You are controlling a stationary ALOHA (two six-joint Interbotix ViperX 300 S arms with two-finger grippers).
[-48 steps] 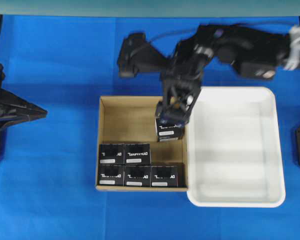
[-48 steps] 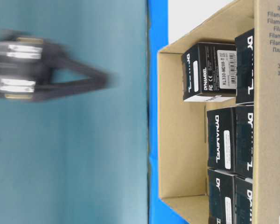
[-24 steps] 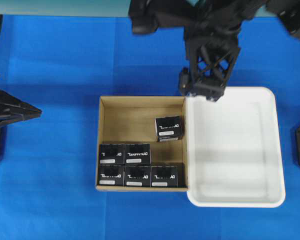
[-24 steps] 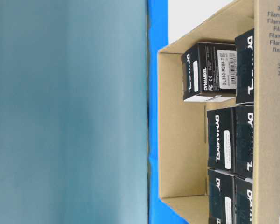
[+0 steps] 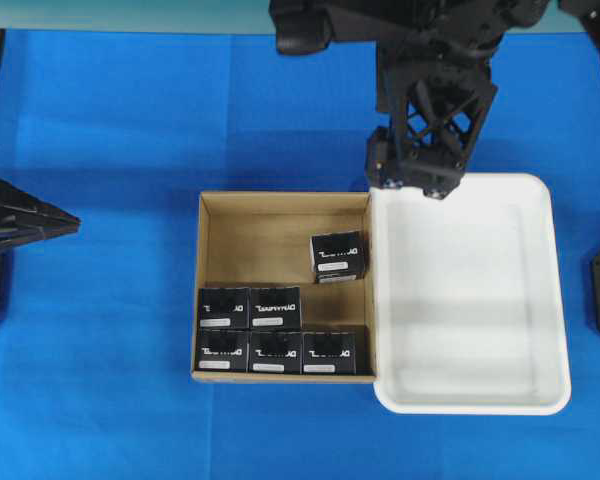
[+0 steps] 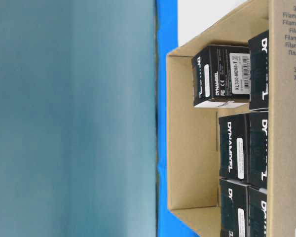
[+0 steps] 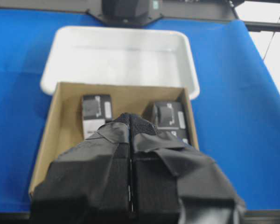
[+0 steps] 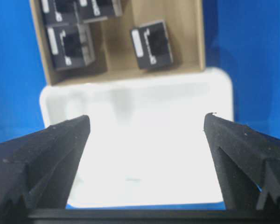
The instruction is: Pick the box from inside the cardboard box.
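The cardboard box (image 5: 280, 225) stands left of centre with several black boxes in it. One box (image 5: 338, 256) sits alone by the carton's right wall, and the others (image 5: 250, 308) are packed in two rows at the front. My right gripper (image 5: 410, 183) hangs high over the back left corner of the white tray, open and holding nothing. In the right wrist view its fingers (image 8: 60, 140) frame the tray, with the lone box (image 8: 151, 44) beyond. My left gripper (image 5: 65, 222) is shut and empty at the far left, and its wrist view shows the pads (image 7: 116, 133) pressed together.
A white plastic tray (image 5: 555, 300) with nothing in it touches the carton's right side. Blue cloth (image 5: 100, 400) covers the table. The table-level view shows the carton's wall (image 6: 187, 163) and the lone box (image 6: 219, 76) side-on.
My right gripper has risen from the lone box in the carton to the tray's back corner, open and empty. The box stayed where it was.
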